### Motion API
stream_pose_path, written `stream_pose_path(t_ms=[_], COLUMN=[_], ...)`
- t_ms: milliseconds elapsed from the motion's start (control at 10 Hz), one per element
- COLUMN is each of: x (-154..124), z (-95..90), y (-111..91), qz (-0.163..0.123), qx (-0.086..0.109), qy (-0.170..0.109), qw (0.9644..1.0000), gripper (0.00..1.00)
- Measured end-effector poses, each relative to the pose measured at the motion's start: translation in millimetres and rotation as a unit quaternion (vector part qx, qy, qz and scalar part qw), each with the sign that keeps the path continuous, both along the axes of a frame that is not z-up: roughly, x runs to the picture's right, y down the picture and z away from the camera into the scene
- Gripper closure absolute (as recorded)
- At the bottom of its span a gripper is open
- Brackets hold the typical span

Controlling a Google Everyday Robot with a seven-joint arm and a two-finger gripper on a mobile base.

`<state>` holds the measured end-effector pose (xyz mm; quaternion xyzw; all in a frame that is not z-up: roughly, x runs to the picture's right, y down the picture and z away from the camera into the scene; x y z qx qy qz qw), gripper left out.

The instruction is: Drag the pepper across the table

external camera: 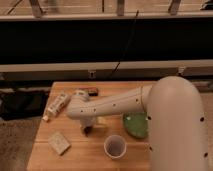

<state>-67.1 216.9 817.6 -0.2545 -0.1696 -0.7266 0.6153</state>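
The light wooden table (75,160) fills the lower left of the camera view. My white arm reaches in from the right, and its gripper (87,129) points down onto the tabletop left of centre. A small dark shape shows at the gripper's tip, touching the wood. I cannot tell whether it is the pepper or part of the gripper. No pepper shows anywhere else on the table.
A white tube (56,106) lies at the left edge. A dark rectangular block (93,91) lies near the far edge. A tan square pad (59,143) is at the front left, a white cup (115,146) is at the front, and a green dish (135,125) is partly under my arm.
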Motion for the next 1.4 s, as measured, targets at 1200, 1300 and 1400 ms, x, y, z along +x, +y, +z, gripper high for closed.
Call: stream_pose_path(t_ms=[1200,1300,1400], x=[-3.3,-3.3,-3.5], z=[-5.9,-6.2,-6.6], y=[8.0,8.7,9.6], qz=[-0.049,-0.055,-0.062], qx=[-0.012,-0.013,-0.015], qy=[-0.04,-0.044,-0.049], qw=[0.9979,0.9974,0.9967], gripper=[0.2,0.2,0.2])
